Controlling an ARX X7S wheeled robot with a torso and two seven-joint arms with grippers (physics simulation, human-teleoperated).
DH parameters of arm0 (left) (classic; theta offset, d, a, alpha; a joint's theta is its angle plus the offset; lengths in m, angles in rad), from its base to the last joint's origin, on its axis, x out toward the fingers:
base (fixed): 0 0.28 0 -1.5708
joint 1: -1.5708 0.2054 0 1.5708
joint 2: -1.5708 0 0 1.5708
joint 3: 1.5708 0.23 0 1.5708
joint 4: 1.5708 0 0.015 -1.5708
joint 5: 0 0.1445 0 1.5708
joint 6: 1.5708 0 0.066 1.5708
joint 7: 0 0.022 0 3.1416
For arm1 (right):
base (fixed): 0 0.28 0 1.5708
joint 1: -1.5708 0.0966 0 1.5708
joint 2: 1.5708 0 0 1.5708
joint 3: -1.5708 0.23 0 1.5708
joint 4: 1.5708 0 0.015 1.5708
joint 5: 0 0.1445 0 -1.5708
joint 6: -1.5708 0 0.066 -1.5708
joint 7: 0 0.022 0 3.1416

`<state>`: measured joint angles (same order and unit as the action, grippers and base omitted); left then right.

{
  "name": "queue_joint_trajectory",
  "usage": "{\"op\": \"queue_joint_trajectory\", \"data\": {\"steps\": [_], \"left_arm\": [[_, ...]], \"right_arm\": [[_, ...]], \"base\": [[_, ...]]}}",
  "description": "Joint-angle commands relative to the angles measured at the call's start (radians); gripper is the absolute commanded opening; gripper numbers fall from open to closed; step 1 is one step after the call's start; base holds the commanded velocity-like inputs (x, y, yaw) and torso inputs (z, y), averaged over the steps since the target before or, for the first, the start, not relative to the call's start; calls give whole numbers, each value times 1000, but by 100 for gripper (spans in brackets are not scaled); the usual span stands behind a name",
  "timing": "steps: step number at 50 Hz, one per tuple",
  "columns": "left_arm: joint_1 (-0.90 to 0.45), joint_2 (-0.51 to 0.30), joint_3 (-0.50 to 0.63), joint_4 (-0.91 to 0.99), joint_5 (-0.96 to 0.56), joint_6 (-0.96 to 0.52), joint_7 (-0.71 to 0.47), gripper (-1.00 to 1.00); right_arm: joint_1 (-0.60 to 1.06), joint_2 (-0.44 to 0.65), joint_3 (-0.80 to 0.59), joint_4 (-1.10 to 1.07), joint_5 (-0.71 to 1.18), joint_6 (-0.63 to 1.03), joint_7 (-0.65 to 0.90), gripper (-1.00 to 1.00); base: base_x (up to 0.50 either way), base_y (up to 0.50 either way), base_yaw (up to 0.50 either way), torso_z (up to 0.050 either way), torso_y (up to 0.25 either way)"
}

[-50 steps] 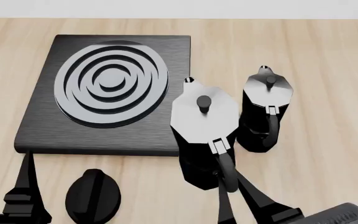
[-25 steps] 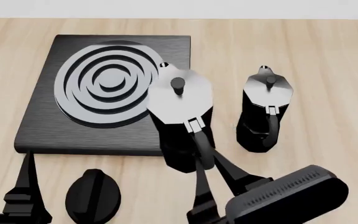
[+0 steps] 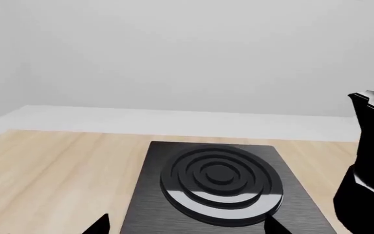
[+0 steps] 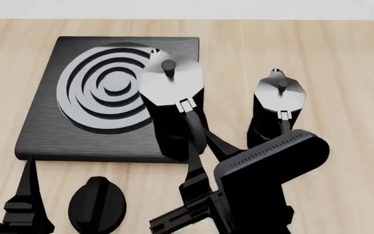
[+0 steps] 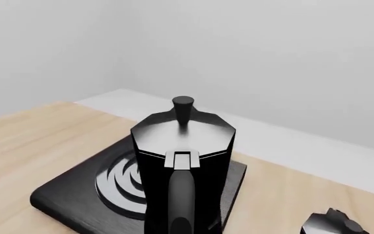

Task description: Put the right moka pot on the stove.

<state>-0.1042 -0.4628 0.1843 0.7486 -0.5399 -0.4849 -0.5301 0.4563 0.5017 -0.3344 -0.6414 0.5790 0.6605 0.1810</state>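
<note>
The right gripper point(image 4: 196, 141) grips the curved handle of the black faceted moka pot with a silver-grey lid point(image 4: 172, 109), held over the right edge of the flat black stove slab with concentric burner rings point(image 4: 50, 124). Judging by this, carrying is nearly done; centring and setting down remain. The left gripper point(image 4: 18, 214) holds nothing, its opening unclear, near the oval black dial knob point(image 4: 97, 204).

I see a light wood-grain tabletop point(image 4: 343, 58) – plain pale grey wall point(image 3: 187, 48) behind, evenly lit.

My table point(image 4: 343, 58) is pale wood. On it lie the stove point(image 4: 44, 131), a moka pot point(image 4: 274, 114) well to its right, and an oval knob point(image 4: 96, 204) near me.
</note>
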Motion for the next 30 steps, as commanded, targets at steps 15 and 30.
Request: {"op": "queue_joint_trajectory", "data": {"steps": [15,30], "left_arm": [[2,-3,2,-3,-2,11,-5,100],[-2,-5,2,-4,-12,13,-4,100]], "right_arm": [[206,-97,-59,179,-28,43,-43,-100],[276,-144,-95,251,-43,35,-58,-100]], "base": [[0,0,0,0,1],[0,0,0,1,1]]}}
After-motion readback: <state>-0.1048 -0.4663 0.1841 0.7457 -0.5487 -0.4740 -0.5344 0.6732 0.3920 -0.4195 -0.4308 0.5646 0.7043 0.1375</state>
